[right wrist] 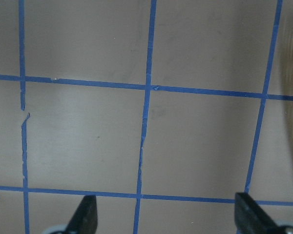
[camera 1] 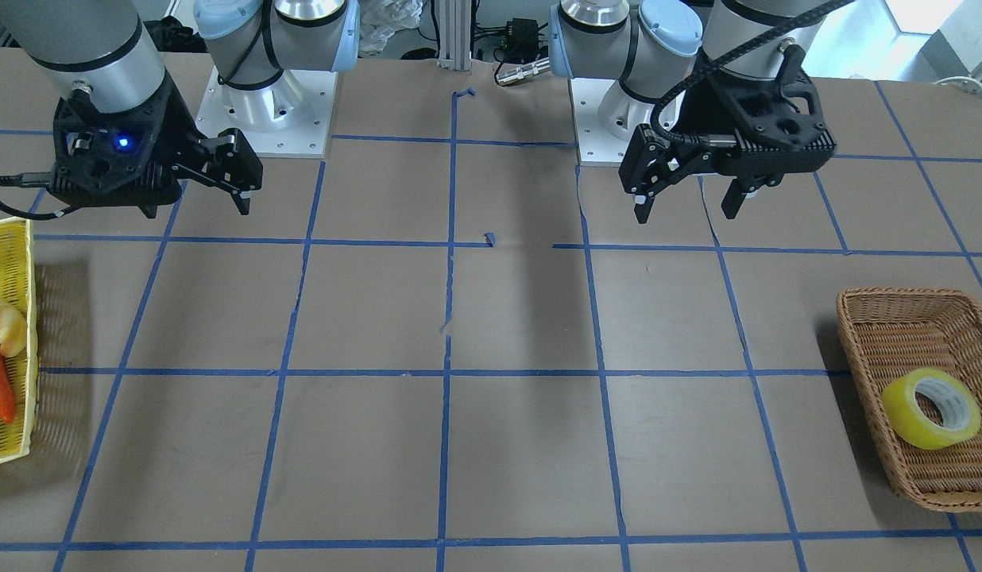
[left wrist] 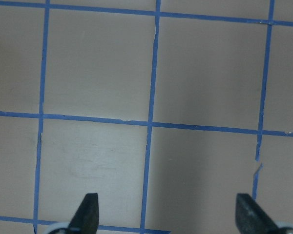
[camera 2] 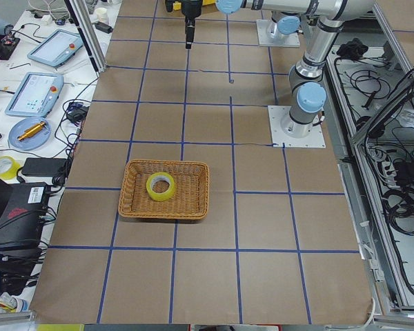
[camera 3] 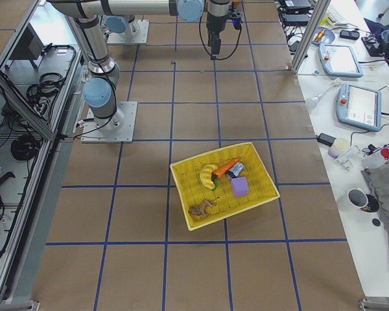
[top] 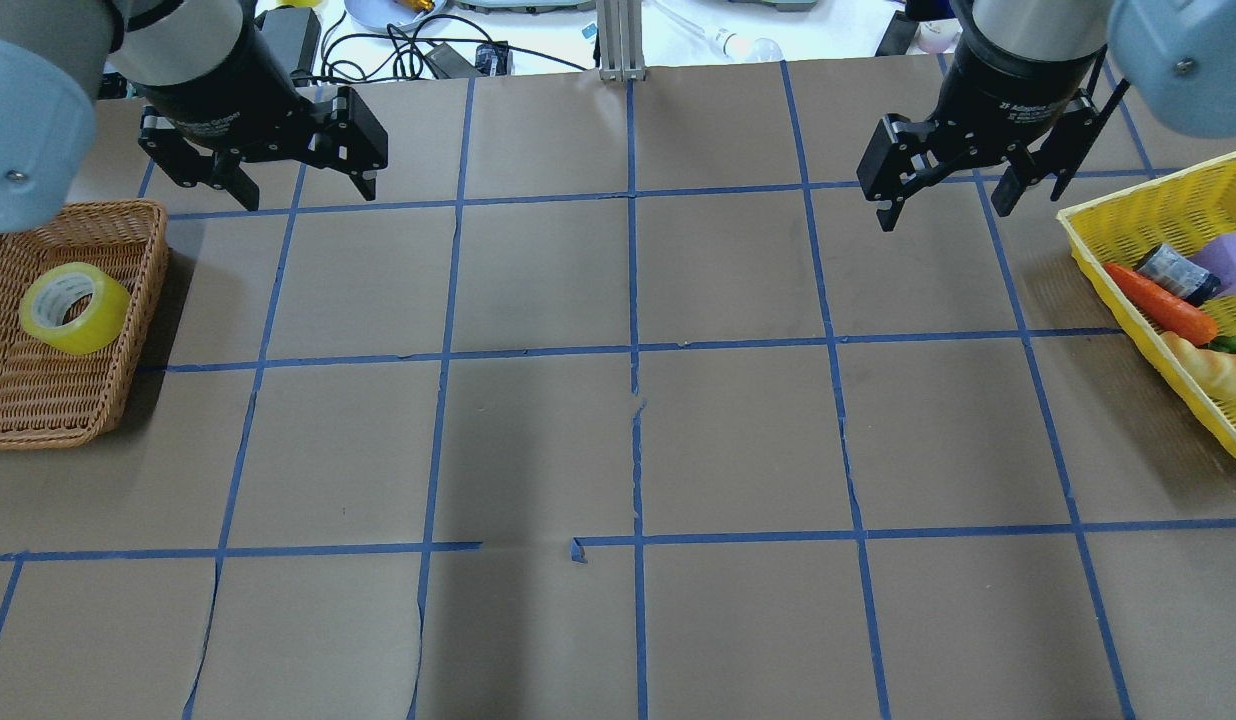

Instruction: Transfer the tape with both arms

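The roll of yellow tape (top: 82, 331) lies in a brown wicker basket (top: 38, 432) at the table's left end; it also shows in the front view (camera 1: 906, 415) and the exterior left view (camera 2: 152, 192). My left gripper (top: 308, 197) hangs open and empty above the table, beyond the basket and apart from the tape; it also shows in the front view (camera 1: 686, 211). My right gripper (top: 943, 215) is open and empty, above the table next to a yellow basket (top: 1128, 197). Both wrist views show spread fingertips (left wrist: 89, 214) (right wrist: 88, 214) over bare brown paper.
The yellow basket (camera 1: 16, 232) at the right end holds a carrot (top: 1163, 303), a purple block (top: 1228, 255) and other toy food. The wicker basket (camera 1: 888, 295) sits at the opposite end. Blue tape grid lines cross the brown table. Cables and devices lie beyond the far edge.
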Controlling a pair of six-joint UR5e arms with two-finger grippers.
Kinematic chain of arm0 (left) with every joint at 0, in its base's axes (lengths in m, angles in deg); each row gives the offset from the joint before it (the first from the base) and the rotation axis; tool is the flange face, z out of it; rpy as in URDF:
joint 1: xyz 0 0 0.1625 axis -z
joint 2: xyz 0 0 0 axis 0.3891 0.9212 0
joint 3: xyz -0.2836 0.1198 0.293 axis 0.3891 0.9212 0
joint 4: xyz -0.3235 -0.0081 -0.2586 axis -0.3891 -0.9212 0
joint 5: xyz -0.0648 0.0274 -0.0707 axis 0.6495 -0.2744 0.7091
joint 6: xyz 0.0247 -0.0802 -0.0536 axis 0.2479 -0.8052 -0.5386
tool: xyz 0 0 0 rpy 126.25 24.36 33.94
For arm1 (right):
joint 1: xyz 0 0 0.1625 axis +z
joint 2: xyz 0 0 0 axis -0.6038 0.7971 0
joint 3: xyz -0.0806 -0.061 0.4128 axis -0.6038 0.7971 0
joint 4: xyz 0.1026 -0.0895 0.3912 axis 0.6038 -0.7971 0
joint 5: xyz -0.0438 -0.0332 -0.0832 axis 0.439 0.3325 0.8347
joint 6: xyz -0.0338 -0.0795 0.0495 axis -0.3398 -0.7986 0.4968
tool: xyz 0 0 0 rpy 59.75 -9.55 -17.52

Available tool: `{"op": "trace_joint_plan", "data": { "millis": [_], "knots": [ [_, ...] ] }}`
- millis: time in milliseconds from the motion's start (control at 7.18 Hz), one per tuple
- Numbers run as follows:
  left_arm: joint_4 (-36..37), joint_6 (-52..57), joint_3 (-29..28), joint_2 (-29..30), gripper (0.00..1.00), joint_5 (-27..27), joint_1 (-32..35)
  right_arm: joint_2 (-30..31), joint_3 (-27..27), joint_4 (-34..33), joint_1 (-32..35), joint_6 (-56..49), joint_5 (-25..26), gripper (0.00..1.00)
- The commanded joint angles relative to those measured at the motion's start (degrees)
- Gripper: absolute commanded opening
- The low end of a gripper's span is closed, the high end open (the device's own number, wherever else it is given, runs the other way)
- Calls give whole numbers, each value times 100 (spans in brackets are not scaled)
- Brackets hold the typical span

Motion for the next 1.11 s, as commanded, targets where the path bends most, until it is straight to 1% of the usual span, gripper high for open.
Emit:
{"op": "trace_joint_plan", "data": {
  "millis": [0,139,975],
  "knots": [
    [-11,77,-4,-47,100,-13,-70,67,-91,3,14,42,-2,99],
    [-11,77,40,-65,100,-22,-70,163,-196,-23,5,42,-2,99],
    [-2,86,40,-91,100,-57,-79,172,-224,-32,14,24,94,100]
  ]
}}
